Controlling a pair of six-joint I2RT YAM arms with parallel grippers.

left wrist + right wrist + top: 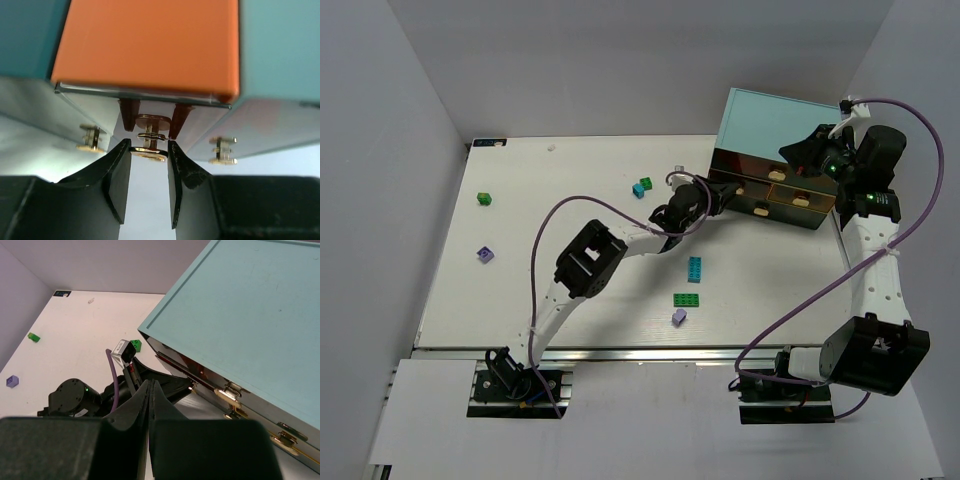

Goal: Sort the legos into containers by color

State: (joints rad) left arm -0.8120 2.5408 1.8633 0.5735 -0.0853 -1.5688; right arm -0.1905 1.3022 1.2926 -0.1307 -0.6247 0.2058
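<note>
Ok, top view: cabinet (pixel 765 120) sits far right on the surface (pixel 620 310), drawers (pixel 775 197) facing the arm bases. Left end effector (pixel 713 197) is at the left end of the drawer front. Right end effector (pixel 795 152) is over the cabinet's right side, well apart from all legos (pixel 695 268). Seven loose: cyan, green and lavender mid-surface, nearer the bases than the left end effector. Green+cyan pair nr the cabinet's left. One green and one lavender far off by the left edge.

Left wrist: handle (pixel 150 149) sits right btwn the fingers (pixel 120 175). Tips look to touch it on both sides, so narrowed to a pinch on the handle; can't tell how firm. Drawer (pixel 150 45) behind it reads orange. My read: drawer is light, stiff plastic and should slide easy. Handle is small and glossy, prob slippery. Hold square on it and pull straight, else it slips out or drags the cabinet.

Right wrist: fingers pressed together, nothing held, cabinet top just to the right. Legos look tiny, hard, light, slick. Pinch across the flat sides, low to the surface.
</note>
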